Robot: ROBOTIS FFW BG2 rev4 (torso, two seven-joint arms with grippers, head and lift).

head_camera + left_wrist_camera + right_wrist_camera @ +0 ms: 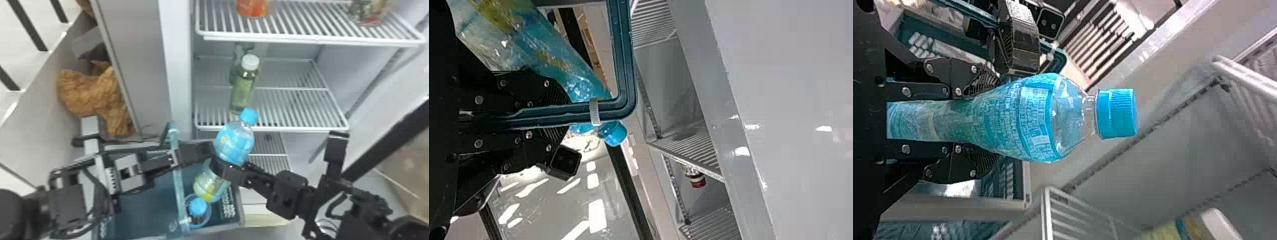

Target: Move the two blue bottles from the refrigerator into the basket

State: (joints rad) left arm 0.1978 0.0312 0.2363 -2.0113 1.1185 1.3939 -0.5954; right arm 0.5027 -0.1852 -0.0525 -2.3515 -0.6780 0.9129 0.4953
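My right gripper [228, 169] is shut around the middle of a blue bottle [235, 143], tilted over the right part of the basket [145, 209]. In the right wrist view, my right gripper [984, 120] has a finger on each side of the bottle [1038, 117], its blue cap pointing away. The other blue bottle [198, 207] stands inside the basket, cap up, just below the held one. My left gripper [194, 154] is shut on the basket's handle [179, 188]. In the left wrist view, the handle [626, 60] runs between the fingers of my left gripper [556, 117].
The open refrigerator's wire shelves [297, 110] rise behind and to the right, with a green bottle [244, 89] with a white cap on the middle one. An orange item [253, 8] sits on the upper shelf. Brown crumpled paper [92, 92] lies behind the left arm.
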